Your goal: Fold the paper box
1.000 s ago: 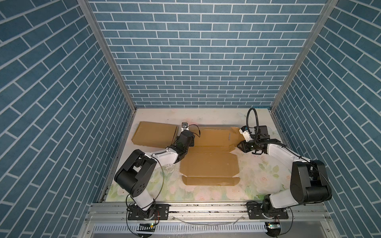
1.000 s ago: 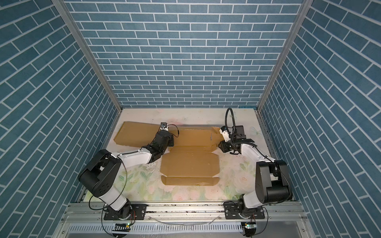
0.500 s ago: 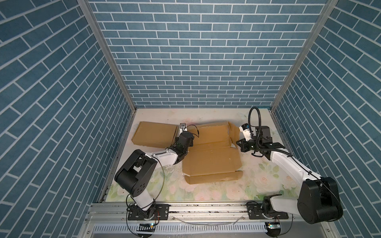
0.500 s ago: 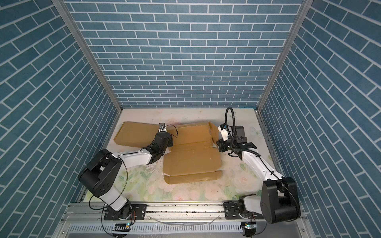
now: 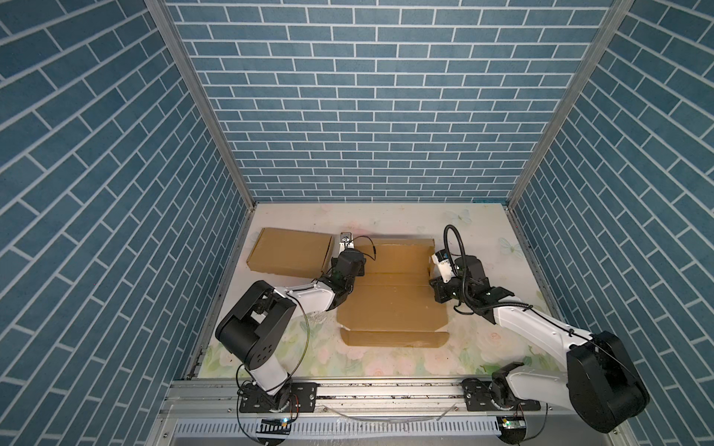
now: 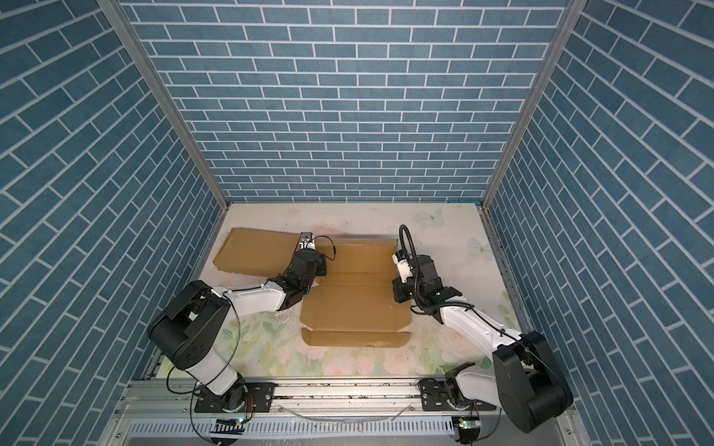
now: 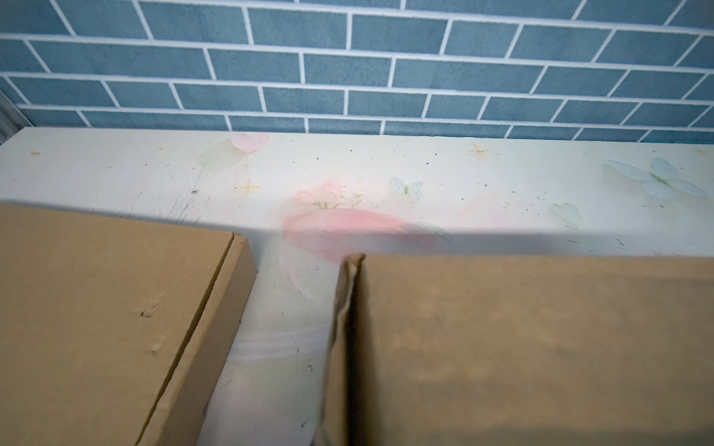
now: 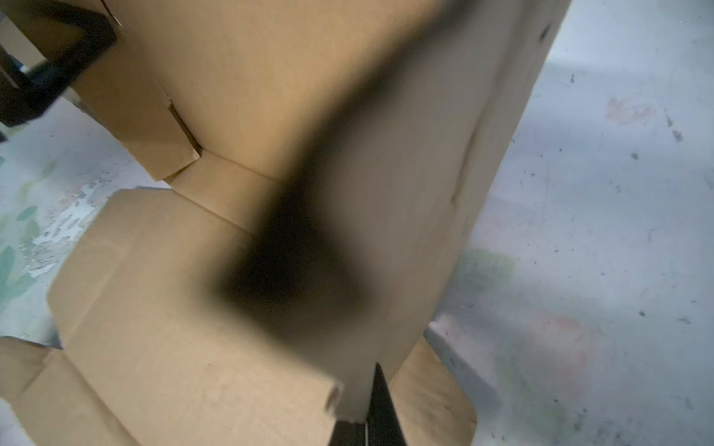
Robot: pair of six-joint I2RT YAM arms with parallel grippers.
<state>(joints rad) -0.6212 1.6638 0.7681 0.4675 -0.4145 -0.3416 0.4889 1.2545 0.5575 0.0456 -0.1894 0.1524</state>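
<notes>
Floral table (image 5: 386, 224), flat paper box (image 5: 390, 305), closed box (image 5: 289, 253)

No readable text, seemingly, on paper box (image 5: 390, 293).

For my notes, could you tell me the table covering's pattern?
Whitish table covering with faint pastel flowers and butterflies; best in the left wrist view.

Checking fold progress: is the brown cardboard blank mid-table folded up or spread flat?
Mostly spread. The brown cardboard blank lies flat on the floral table; only the side flaps of its far panel stand up.
</notes>
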